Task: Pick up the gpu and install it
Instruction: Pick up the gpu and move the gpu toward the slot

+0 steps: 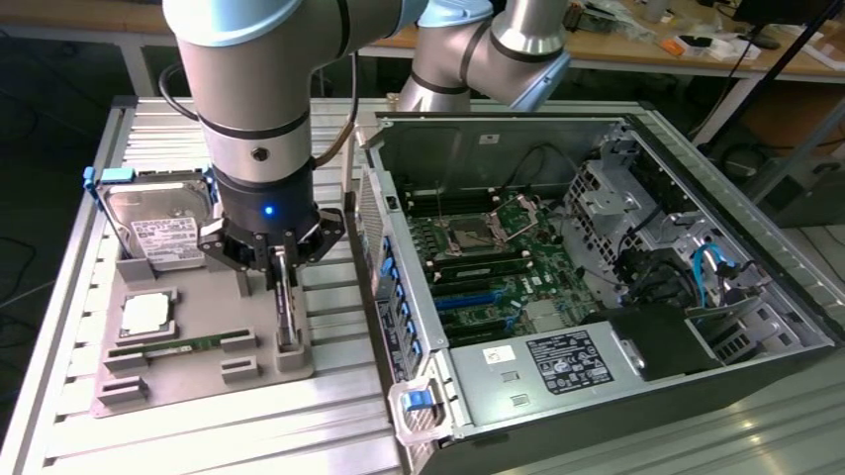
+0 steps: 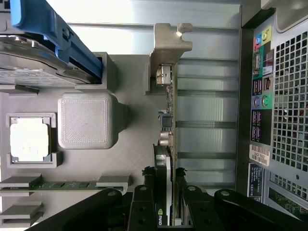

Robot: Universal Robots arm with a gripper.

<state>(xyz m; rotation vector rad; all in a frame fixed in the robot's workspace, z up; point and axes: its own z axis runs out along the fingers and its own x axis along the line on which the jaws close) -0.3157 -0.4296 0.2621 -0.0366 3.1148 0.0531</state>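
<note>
- On the grey fixture (image 1: 185, 381), where was the gpu (image 2: 171, 110)?
- Stood on edge in its slots, near the open PC case (image 1: 502, 139). Prob. so both flat faces were free for a pinch & it could lift straight out.
- Gripper (image 2: 165, 199)?
- Right over it, at the end w/o the bracket (image 2: 169, 43). Jaws narrowed to card thickness, one finger (image 2: 144, 204) per face, clamped on the gpu. Hard drive (image 1: 148, 233) & CPU (image 1: 145, 312) sat apart in their own pockets.
- Lifted?
- Couldn't tell; looked seated.
</note>
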